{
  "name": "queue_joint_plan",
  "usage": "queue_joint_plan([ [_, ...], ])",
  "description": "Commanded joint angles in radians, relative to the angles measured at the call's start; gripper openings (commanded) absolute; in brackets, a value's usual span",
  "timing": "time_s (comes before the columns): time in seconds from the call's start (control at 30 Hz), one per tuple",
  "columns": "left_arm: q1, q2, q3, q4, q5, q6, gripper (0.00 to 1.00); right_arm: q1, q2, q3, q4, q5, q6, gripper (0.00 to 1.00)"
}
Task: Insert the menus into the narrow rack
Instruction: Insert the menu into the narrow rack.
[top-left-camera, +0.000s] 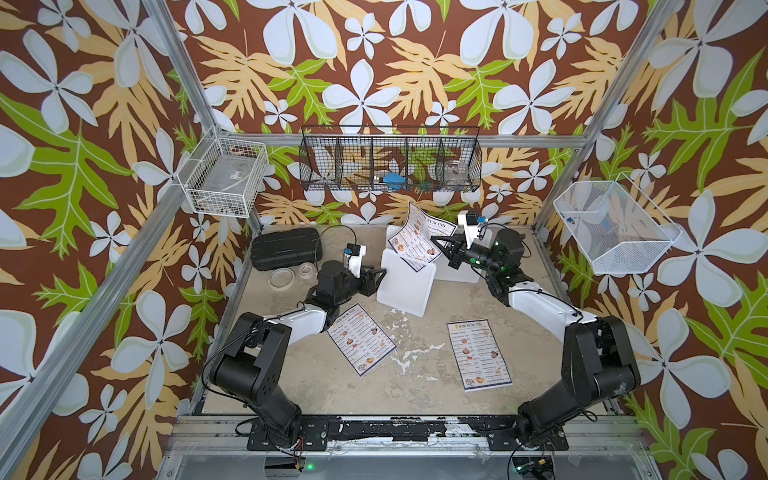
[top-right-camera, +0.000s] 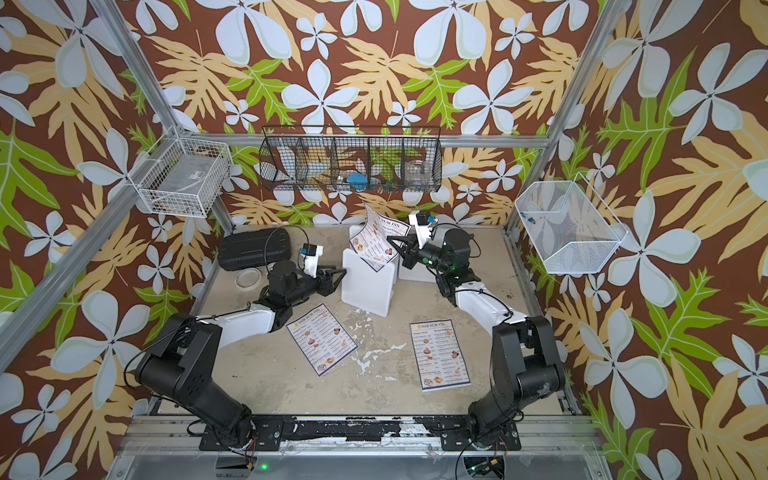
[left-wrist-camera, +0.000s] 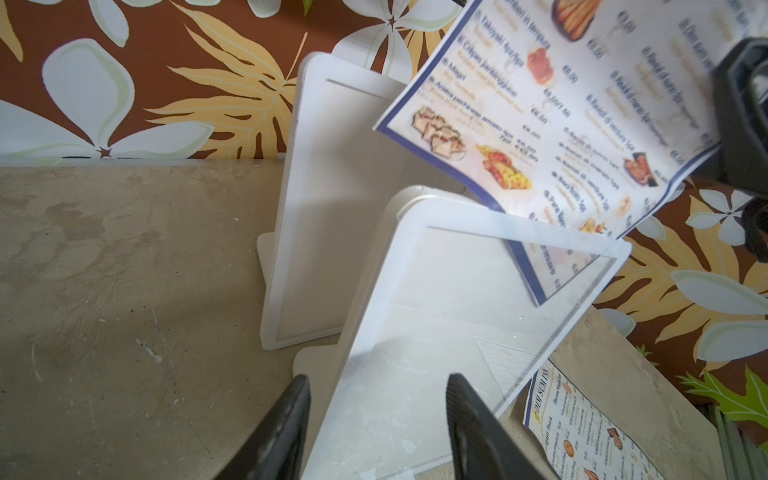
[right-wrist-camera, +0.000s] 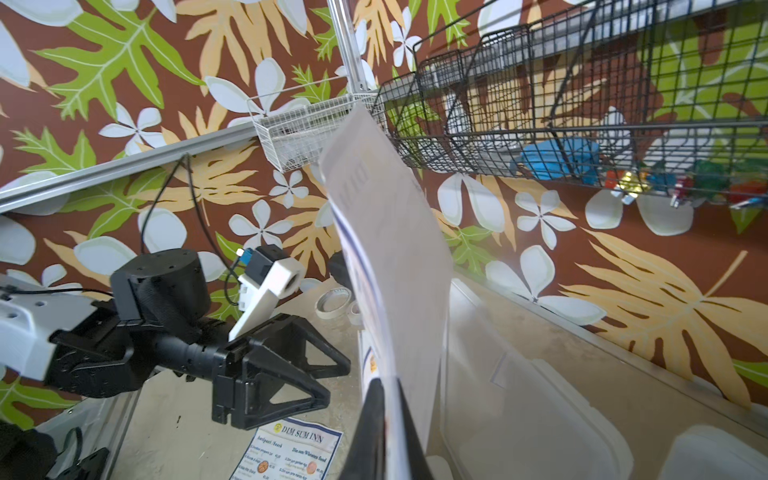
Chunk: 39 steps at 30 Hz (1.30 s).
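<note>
Right tool (top-left-camera: 441, 248) pinches the lifted menu (top-left-camera: 419, 232), its lower corner already inside the nearest white holder (top-left-camera: 405, 286). Left tool (left-wrist-camera: 378, 419), half open, straddles that holder's edge, apparently steadying it. Next, the sheet must slide straight down. Two menus (top-left-camera: 360, 338) (top-left-camera: 478, 353) lie flat on the counter (top-left-camera: 415, 374). Beyond, another holder (left-wrist-camera: 332, 208) stands empty.

The held menu (left-wrist-camera: 552, 124) reads blurred near the right gripper, whose fingers run off the frame edge; its lower corner hides behind the clear panel (left-wrist-camera: 457, 316)
</note>
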Motion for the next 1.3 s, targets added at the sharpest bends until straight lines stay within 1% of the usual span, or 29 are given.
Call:
queue_joint_plan([
  [0.0, 0.002, -0.005, -0.002, 0.032, 0.016, 0.009, 0.55, 0.0, -0.022, -0.021, 0.1, -0.04, 0.015, 0.0],
  [0.23, 0.002, -0.011, -0.008, 0.036, 0.019, 0.011, 0.55, -0.001, 0.003, 0.012, 0.022, -0.032, -0.011, 0.0],
  [0.43, 0.002, -0.021, -0.015, 0.039, 0.021, 0.011, 0.55, -0.007, 0.018, 0.055, -0.074, 0.019, -0.055, 0.0],
  [0.63, 0.002, -0.022, -0.015, 0.039, 0.024, 0.011, 0.55, -0.007, 0.008, 0.049, -0.057, 0.004, -0.046, 0.0],
  [0.67, 0.002, -0.025, -0.016, 0.042, 0.026, 0.011, 0.55, -0.006, 0.006, 0.043, -0.042, -0.005, -0.038, 0.03],
  [0.73, 0.002, -0.028, -0.02, 0.043, 0.025, 0.011, 0.55, -0.006, 0.007, 0.026, 0.013, -0.032, -0.002, 0.16],
  [0.77, 0.002, -0.03, -0.022, 0.044, 0.026, 0.012, 0.55, -0.006, 0.012, 0.016, 0.052, -0.048, 0.022, 0.24],
  [0.8, 0.001, -0.031, -0.022, 0.044, 0.026, 0.011, 0.55, -0.006, 0.021, 0.01, 0.084, -0.063, 0.044, 0.29],
  [0.87, 0.001, -0.034, -0.022, 0.045, 0.029, 0.011, 0.55, -0.006, 0.044, 0.014, 0.114, -0.074, 0.076, 0.34],
  [0.93, 0.002, -0.037, -0.024, 0.045, 0.031, 0.013, 0.55, -0.006, 0.071, 0.035, 0.118, -0.078, 0.097, 0.35],
  [1.07, 0.002, -0.039, -0.028, 0.048, 0.032, 0.013, 0.55, -0.006, 0.109, 0.072, 0.12, -0.094, 0.125, 0.33],
  [1.17, 0.002, -0.041, -0.028, 0.046, 0.028, 0.015, 0.55, -0.006, 0.108, 0.071, 0.133, -0.102, 0.132, 0.23],
  [1.27, 0.002, -0.046, -0.031, 0.043, 0.026, 0.018, 0.55, -0.006, 0.092, 0.077, 0.092, -0.099, 0.099, 0.13],
])
